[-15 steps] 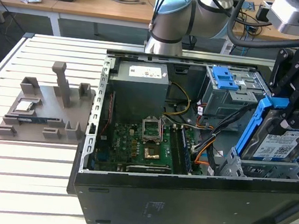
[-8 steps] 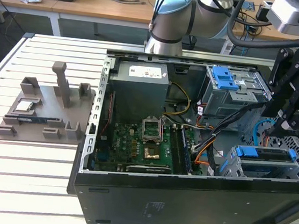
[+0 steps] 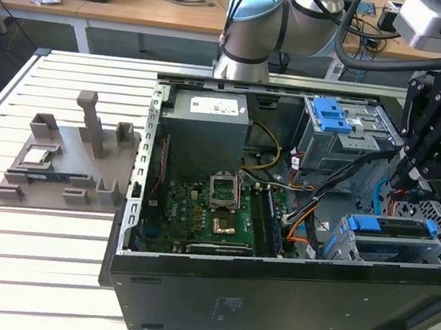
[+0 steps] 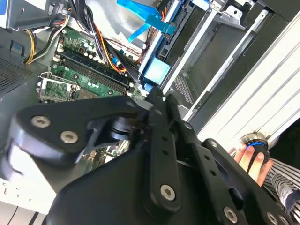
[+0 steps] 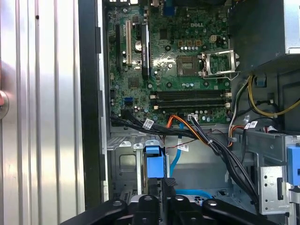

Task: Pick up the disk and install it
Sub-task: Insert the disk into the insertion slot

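The disk (image 3: 392, 231) sits on its edge in the drive bay at the corner of the open computer case (image 3: 269, 298) on the exterior view's right, close behind the case's near wall; what shows of it is its blue frame and a strip of grey metal. In both wrist views its blue end tab (image 5: 155, 164) (image 4: 157, 71) lies just past the claw's tips. The claw (image 3: 400, 181) hangs directly above the disk, and in both wrist views (image 5: 161, 185) (image 4: 157, 96) its fingers are drawn together, tips at the edge of the blue frame; whether they actually pinch it cannot be told. In the second wrist view a person's hand (image 4: 251, 159) rests on a blue-topped button beside the case. Farther into the case are the green circuit board (image 3: 198, 218), a bundle of black and orange cables (image 3: 310, 215), then the grey power supply box (image 3: 207, 132) and a second blue caddy (image 3: 330, 114) on top of the metal drive cage. Well apart, on the slatted bench (image 3: 33, 271) toward the exterior view's left, a grey holder tray (image 3: 78, 157) carries a small square chip (image 3: 37, 156). Beyond the case stands the arm's base (image 3: 250, 33).
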`<state>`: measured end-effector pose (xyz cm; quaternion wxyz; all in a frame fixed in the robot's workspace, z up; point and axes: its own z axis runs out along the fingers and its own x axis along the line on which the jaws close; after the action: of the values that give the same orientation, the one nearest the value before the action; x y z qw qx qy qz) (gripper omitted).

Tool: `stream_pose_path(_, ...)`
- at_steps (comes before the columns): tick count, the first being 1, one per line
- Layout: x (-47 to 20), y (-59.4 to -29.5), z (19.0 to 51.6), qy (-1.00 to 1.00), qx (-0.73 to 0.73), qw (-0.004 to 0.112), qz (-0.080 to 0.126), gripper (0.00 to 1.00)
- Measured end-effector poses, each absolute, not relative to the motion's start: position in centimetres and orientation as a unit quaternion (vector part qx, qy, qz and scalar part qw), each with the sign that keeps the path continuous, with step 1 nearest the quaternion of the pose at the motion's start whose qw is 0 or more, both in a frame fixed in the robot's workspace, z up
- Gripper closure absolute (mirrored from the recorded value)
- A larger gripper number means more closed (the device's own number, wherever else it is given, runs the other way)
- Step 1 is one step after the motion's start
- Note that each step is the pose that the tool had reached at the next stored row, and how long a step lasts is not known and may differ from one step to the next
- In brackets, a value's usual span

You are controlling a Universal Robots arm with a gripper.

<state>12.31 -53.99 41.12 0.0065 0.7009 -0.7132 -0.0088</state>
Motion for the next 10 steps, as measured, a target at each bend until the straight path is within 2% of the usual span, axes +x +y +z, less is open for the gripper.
stream_pose_path(1,12.3,-54.0,41.1,-0.713,0.701,0.006,-0.009,0.88)
stream_pose_path(10,14.7,-53.4,40.6,-0.713,0.701,0.009,-0.011,0.89)
